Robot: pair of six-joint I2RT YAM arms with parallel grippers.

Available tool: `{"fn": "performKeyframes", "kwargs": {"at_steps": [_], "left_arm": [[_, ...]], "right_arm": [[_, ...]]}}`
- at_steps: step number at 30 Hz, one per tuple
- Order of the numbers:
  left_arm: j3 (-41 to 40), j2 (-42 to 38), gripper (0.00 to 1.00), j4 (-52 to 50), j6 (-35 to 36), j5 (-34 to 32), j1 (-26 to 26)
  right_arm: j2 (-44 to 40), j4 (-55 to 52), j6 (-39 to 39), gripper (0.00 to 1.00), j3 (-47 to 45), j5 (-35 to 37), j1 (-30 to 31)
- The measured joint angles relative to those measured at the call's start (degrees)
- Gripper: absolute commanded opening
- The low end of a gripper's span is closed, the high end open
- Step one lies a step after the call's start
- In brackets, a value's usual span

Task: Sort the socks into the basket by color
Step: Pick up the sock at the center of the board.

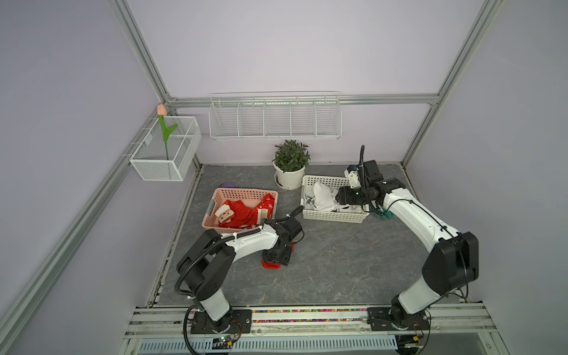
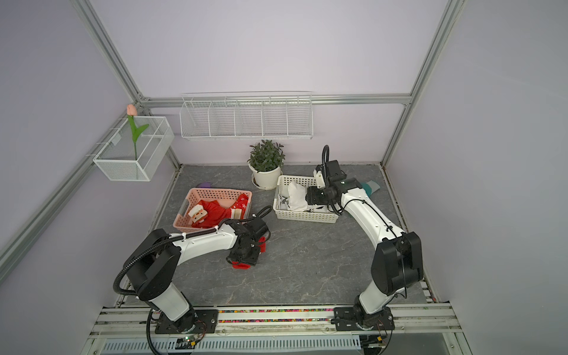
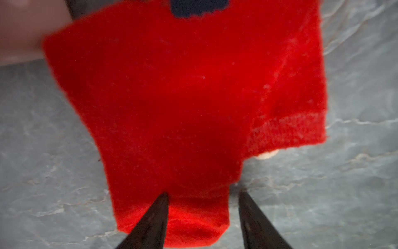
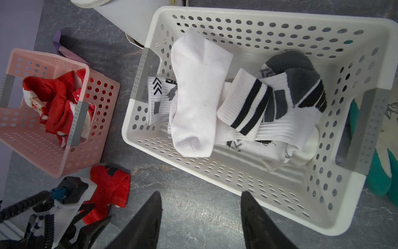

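A red sock (image 3: pixel 183 107) lies flat on the grey table (image 1: pixel 322 261), in front of the pink basket (image 1: pixel 246 192). My left gripper (image 3: pixel 203 193) hangs low over it, open, with the sock's narrow end between the fingers. One finger (image 3: pixel 155 215) lies over the fabric and the other stands just beside it. Several red socks (image 1: pixel 246 212) fill the pink basket. White socks (image 4: pixel 198 97) and a black-striped one (image 4: pixel 247 103) lie in the white basket (image 4: pixel 258 17). My right gripper (image 4: pixel 201 192) hovers at that basket's near side, open and empty.
A potted plant (image 1: pixel 290 163) stands behind, between the two baskets. A teal-and-white glove (image 4: pixel 379 172) lies right of the white basket. Something purple (image 1: pixel 228 185) peeks out behind the pink basket. A wire rack (image 1: pixel 275 118) and a mesh bin with a tulip (image 1: pixel 166 150) hang on the walls.
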Motion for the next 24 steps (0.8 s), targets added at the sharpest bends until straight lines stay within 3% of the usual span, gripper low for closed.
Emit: {"fn": "performKeyframes", "kwargs": {"at_steps": [5,13,24], "left_arm": [[0.04,0.13,0.33,0.74,-0.15,0.74,-0.22],[0.07,0.2,0.02,0.83,-0.39,0.42,-0.2],[3.56,-1.64,0.0,-2.08,-0.39,0.92,-0.22]], "right_arm": [[-0.13,0.0,0.0,0.61,0.0,0.0,0.0],[-0.24,0.02,0.0,0.61,0.0,0.0,-0.02],[-0.24,0.02,0.0,0.61,0.0,0.0,0.0]]}}
